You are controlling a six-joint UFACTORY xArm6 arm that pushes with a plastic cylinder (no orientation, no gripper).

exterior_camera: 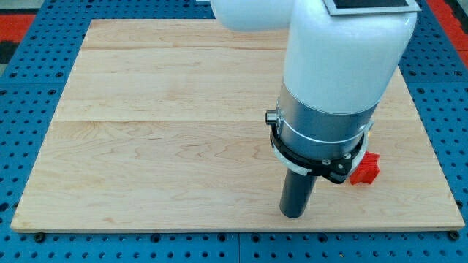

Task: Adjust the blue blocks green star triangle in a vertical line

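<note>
Blue blocks and green star do not show anywhere in the camera view, so I cannot tell where they lie; the bulk of the arm covers part of the far right of the table (146,146), and whatever sits behind it is hidden. The table is a pale wooden board of joined planks, lying on a blue perforated base (22,109) that frames it on the left, right and near sides. The arm comes in from the far side at the view's top right: a broad white housing (344,51), below it a grey metal collar (322,124), then a black ring clamp (314,164) from which the dark rod (297,190) drops straight down. My tip (293,216) stands on the wood in the near right part of the table, close to the near edge, with bare board all around it. The one block that can be seen is a red block (365,169), its shape partly masked by the black clamp; it lies to the right of my tip and a little farther away, clearly apart from it and not touching it. No claw shows in the view, only the rod, so whether a claw is open or closed cannot be told.
</note>
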